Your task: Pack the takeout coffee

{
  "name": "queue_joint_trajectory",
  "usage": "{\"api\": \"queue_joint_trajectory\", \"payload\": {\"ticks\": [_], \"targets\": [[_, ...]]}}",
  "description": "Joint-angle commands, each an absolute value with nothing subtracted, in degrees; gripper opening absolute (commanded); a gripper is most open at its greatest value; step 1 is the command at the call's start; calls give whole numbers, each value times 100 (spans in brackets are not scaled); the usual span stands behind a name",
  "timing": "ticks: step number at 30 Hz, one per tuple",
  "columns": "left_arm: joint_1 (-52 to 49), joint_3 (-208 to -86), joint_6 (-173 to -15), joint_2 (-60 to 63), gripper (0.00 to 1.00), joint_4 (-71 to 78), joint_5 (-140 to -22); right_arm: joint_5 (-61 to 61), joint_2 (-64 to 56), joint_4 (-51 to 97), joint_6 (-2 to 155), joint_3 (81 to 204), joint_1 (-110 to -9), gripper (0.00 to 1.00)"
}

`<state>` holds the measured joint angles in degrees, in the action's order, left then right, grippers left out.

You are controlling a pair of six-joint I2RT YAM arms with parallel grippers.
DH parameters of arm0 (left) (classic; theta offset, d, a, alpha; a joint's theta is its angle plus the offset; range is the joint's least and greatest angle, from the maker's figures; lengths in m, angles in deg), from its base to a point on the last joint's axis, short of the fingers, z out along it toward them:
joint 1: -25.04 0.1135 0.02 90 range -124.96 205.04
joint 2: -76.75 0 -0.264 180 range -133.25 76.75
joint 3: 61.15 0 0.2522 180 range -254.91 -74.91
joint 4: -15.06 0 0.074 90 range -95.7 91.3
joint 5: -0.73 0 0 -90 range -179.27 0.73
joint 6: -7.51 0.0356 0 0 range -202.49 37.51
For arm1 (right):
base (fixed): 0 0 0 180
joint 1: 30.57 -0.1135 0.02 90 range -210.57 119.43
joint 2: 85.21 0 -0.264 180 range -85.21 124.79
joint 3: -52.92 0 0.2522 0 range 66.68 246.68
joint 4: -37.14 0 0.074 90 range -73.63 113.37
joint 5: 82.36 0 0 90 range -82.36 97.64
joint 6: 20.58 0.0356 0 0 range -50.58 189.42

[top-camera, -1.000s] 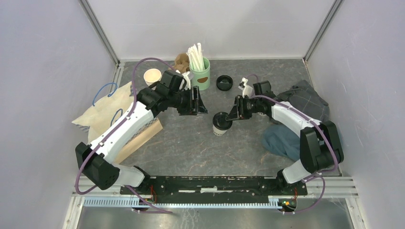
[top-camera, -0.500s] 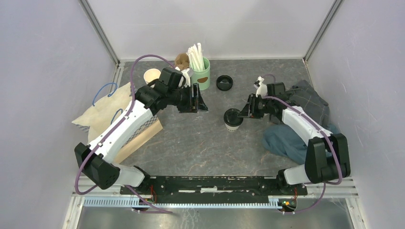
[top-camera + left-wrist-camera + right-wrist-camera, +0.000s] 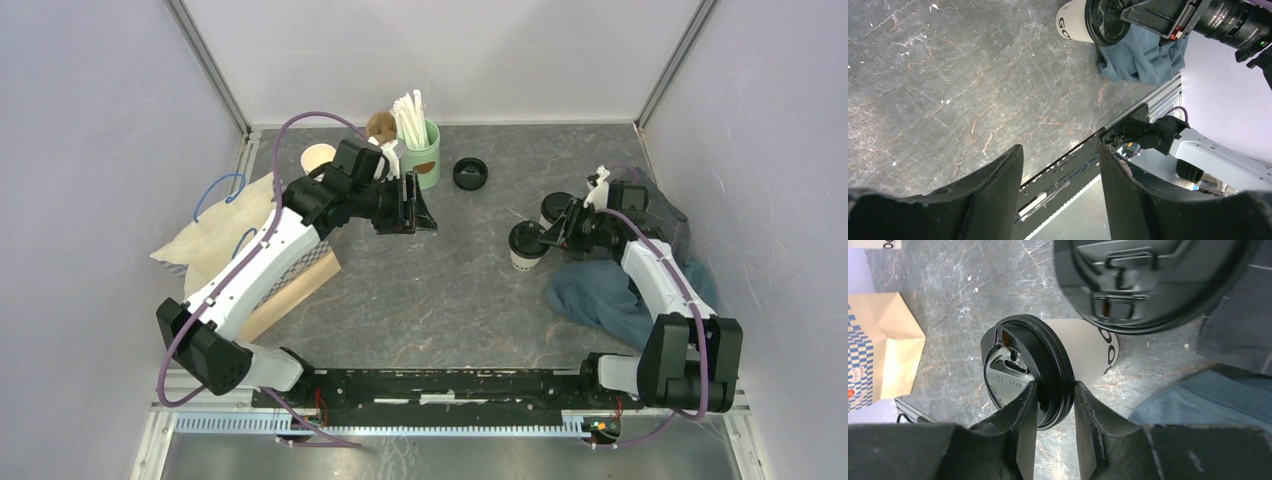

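One white, dark-printed, black-lidded takeout coffee [image 3: 1048, 365] pinched by right gripper [image 3: 1055, 388]; left gripper [image 3: 1059, 155] wide, empty

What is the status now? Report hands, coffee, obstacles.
Left hand open, empty. Right hand shut on takeout coffee at lid rim. Second lidded cup close beside it; blue cloth near.

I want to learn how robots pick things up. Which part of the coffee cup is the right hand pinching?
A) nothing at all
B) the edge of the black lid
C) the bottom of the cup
B: the right wrist view shows the right hand with its two fingers closed on the rim of the black lid of the takeout coffee.
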<state>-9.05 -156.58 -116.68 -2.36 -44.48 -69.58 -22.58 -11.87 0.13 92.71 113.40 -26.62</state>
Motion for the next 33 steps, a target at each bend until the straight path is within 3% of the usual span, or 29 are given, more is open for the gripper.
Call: {"api": "queue_joint_trajectory", "payload": {"ticks": [1, 6, 22, 29, 33], "targets": [[-877, -15932, -11413, -265, 64, -4432, -6792, -1635, -1287, -351, 9024, 11246, -2453, 34], [-872, -16042, -11378, -277, 64, -4527, -6817, -1441, -1323, -558, 8987, 11370, -2415, 38], [-877, -16457, -11207, -242, 65, -4542, -6845, -1248, -1459, -1146, 8766, 12149, -2562, 74], [-858, -16911, -10736, -672, 73, -4834, -8228, -646, -1696, -1751, 8527, 12931, -2872, 81], [-744, -17521, -10916, -1305, 75, -4968, -9292, -167, -1763, -2134, 8231, 13790, -3604, 83]]}}
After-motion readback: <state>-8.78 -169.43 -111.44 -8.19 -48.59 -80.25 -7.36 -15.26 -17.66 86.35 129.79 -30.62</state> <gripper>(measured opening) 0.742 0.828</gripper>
